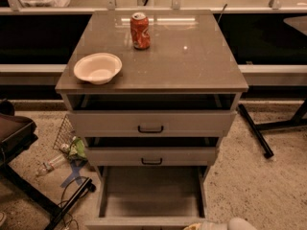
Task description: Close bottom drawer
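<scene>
In the camera view, a cabinet [192,66] with three pale grey drawers stands on a speckled floor [259,186]. The bottom drawer [151,195] is pulled far out towards the camera. Its long shallow tray lies bare and its front edge runs along the lower border of the picture, where the handle is out of sight. The middle drawer [151,155] and top drawer [151,122] above it each stand slightly open, with a dark gap over each front and a small black handle at each centre. On the cabinet top a red can [140,30] stands upright near the back. A white bowl [98,68] sits near the front left corner, well apart from the can. The gripper [225,224] shows only as a pale rounded shape at the very bottom edge, just beside the bottom drawer's front right corner. It stands shut, but I cannot tell whether it holds anything. On the floor to the left lie a wire basket [64,133], a green wrapper [76,148] and a plastic bottle [50,166].
</scene>
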### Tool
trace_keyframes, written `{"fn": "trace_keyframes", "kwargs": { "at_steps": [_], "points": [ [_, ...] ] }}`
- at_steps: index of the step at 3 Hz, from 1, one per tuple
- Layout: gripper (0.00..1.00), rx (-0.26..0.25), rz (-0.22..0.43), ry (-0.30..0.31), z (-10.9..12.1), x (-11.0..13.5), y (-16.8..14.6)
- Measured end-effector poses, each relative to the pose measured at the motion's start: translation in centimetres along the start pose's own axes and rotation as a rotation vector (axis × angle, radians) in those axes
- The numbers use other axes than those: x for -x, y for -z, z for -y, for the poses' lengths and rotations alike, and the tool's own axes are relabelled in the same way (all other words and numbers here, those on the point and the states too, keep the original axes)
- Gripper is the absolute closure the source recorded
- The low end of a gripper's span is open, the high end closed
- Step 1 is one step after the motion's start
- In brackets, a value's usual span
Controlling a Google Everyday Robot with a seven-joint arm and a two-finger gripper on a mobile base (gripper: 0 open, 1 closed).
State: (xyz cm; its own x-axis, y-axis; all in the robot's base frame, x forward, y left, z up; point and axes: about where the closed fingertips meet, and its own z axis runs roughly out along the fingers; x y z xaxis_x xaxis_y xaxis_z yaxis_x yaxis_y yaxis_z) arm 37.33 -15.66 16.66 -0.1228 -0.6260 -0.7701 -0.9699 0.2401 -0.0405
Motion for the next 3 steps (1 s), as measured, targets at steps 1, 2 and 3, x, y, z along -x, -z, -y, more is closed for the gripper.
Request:
{"fn": "trace_keyframes", "kwargs": {
  "at_steps": [1, 2, 3],
  "points": [
    [1.0, 0.0, 0.004, 0.009, 0.6, 0.3, -0.5],
    [1.0, 0.001, 0.009, 0.056, 3.8, 3.4, -2.4],
    [1.0, -0.001, 0.01, 0.07, 4.8, 4.3, -2.9]
  ]
}}
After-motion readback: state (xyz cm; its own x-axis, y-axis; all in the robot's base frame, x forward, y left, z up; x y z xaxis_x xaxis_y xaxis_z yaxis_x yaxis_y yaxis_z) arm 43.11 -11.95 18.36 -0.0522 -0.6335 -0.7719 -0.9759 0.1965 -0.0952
